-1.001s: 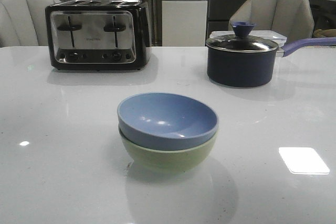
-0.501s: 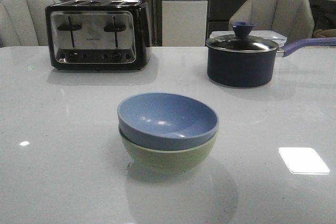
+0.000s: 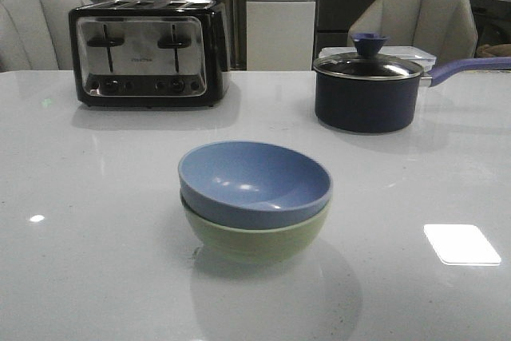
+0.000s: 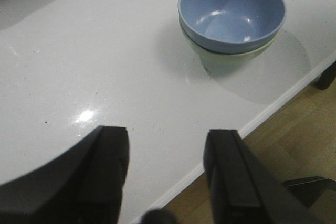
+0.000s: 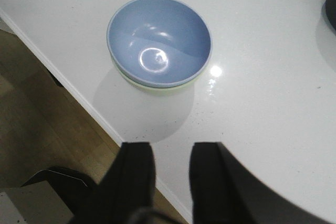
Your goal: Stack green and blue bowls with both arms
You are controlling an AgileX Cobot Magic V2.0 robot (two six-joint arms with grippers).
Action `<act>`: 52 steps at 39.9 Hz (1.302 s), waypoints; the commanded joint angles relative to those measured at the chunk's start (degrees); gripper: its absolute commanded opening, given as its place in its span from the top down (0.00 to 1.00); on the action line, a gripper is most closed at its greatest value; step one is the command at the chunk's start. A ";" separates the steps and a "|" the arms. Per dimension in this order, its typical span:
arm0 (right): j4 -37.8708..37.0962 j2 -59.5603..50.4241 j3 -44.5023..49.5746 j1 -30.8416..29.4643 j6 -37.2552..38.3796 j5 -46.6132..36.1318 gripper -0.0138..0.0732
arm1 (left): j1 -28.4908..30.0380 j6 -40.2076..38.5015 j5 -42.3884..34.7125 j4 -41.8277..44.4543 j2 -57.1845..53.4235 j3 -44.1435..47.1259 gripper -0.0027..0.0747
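Observation:
The light blue bowl (image 3: 254,181) sits nested inside the pale green bowl (image 3: 255,239) near the table's front middle. The stack also shows in the left wrist view, blue bowl (image 4: 232,12) over green bowl (image 4: 226,61), and in the right wrist view, blue bowl (image 5: 159,40) with a thin green rim (image 5: 157,88) below it. My left gripper (image 4: 167,137) is open and empty, above the table's front edge, well away from the bowls. My right gripper (image 5: 171,150) is open and empty, also back at the front edge. Neither arm shows in the front view.
A black-and-chrome toaster (image 3: 148,52) stands at the back left. A dark navy lidded saucepan (image 3: 367,89) with a purple handle stands at the back right. The white table's (image 3: 96,221) front edge (image 4: 252,121) drops to a wooden floor. Chairs stand behind the table.

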 commanded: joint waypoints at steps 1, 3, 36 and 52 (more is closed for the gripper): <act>0.05 -0.34 -1.54 -0.30 -0.63 -2.84 0.66 | -0.50 -0.56 -4.74 -0.10 0.13 -1.52 0.64; 0.05 -0.34 -1.54 -0.30 -0.63 -2.64 0.71 | -0.50 -0.56 -4.82 -0.10 0.13 -1.52 0.70; 0.05 -0.34 -1.54 -0.30 -0.63 -1.68 0.78 | -0.50 -3.12 -4.81 -0.10 0.13 -1.52 0.84; 0.05 -0.34 -1.54 -0.30 -0.63 -1.68 0.78 | 14.81 -3.12 -17.74 1.83 -20.25 7.45 0.84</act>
